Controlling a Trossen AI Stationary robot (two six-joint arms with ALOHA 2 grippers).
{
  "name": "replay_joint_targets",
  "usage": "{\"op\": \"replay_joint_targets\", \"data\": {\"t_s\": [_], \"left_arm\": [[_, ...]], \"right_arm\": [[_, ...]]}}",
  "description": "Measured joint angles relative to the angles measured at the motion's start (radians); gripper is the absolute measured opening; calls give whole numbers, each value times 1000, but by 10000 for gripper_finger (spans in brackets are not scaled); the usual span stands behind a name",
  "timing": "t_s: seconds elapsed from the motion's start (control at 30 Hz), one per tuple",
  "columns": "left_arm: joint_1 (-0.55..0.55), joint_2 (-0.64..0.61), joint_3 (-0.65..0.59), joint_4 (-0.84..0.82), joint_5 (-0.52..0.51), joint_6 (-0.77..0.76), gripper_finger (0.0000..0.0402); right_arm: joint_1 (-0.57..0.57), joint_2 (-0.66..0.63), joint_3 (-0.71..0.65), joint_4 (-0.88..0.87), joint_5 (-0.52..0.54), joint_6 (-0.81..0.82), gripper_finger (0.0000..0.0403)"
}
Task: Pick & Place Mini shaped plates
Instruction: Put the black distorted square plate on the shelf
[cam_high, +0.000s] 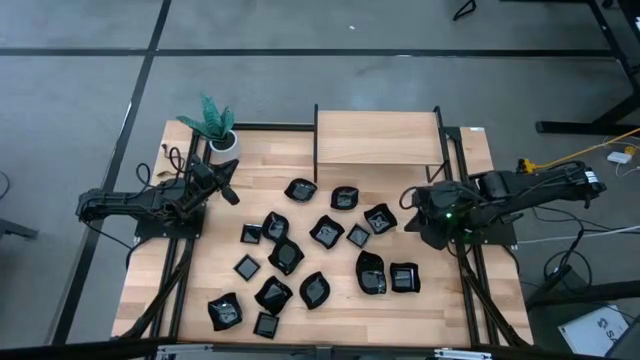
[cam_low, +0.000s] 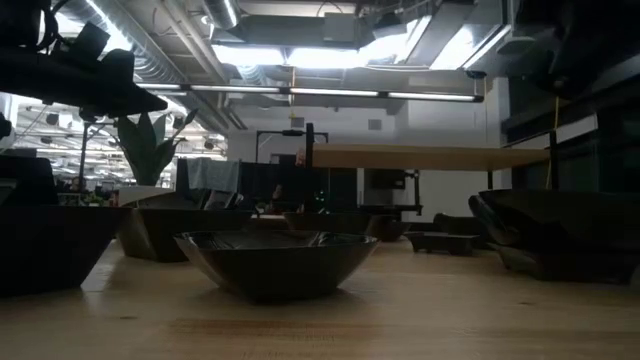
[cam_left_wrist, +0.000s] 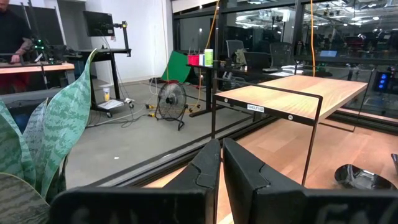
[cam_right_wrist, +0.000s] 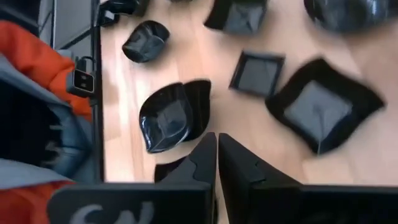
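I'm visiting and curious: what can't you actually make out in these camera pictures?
- Low view: the nearest glossy black bowl-shaped plate blocks most plates behind it.
- High view: the small black plates are too tiny to show detail.
- Right wrist view: the large black scalloped plate is blurred, and another is cut off by the edge.

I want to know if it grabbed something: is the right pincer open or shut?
Shut, empty: right pincer fingers meet, nothing between them.

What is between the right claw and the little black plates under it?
Nothing visible. The right gripper, fingers shut and empty, hangs over bare wood with the mini shaped plates lying open around it on the table.
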Motion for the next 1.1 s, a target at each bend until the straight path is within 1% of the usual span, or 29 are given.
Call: {"op": "replay_joint_targets", "data": {"t_s": [0.1, 0.23, 0.33, 0.43, 0.6, 0.73, 0.87, 0.97, 1.1], "left_arm": [[0, 0, 0, 0, 0, 0, 15], [0, 0, 0, 0, 0, 0, 15], [0, 0, 0, 0, 0, 0, 15], [0, 0, 0, 0, 0, 0, 15], [0, 0, 0, 0, 0, 0, 15], [0, 0, 0, 0, 0, 0, 15], [0, 0, 0, 0, 0, 0, 15], [0, 0, 0, 0, 0, 0, 15], [0, 0, 0, 0, 0, 0, 15]], "right_arm": [[0, 2, 0, -79, -21, 106, 43], [0, 9, 0, -184, -23, 223, 80], [0, 10, 0, -231, -24, 235, 108], [2, 23, 0, -263, -32, 234, 126], [12, 81, 0, -300, -48, 227, 124], [40, 137, -1, -311, -74, 229, 116], [75, 189, -1, -318, -75, 255, 110], [95, 227, -1, -323, -64, 270, 106], [113, 281, -1, -340, -19, 276, 103]]}}
